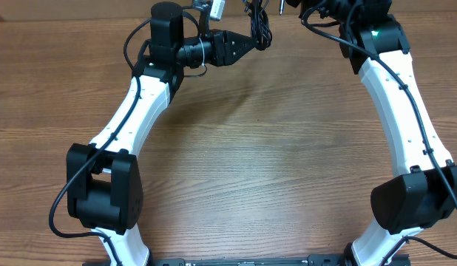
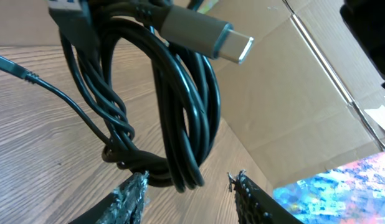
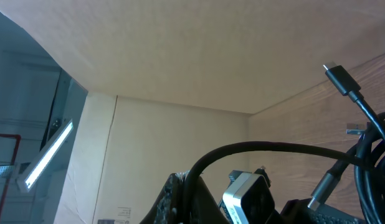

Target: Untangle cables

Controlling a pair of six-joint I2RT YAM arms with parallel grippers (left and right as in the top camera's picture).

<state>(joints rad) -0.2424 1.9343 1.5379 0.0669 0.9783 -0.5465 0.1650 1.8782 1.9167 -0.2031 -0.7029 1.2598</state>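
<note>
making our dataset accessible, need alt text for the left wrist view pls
A bundle of looped black cables, knotted near the bottom, hangs with its lowest loops between the left gripper's open fingertips, a grey plug jutting out at the top. A wooden table shows behind on the left, a cardboard wall on the right.

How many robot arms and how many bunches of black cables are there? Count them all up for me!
White-and-black robot arms: 2
Bundle of thin black cables: 1
Total: 3
</note>
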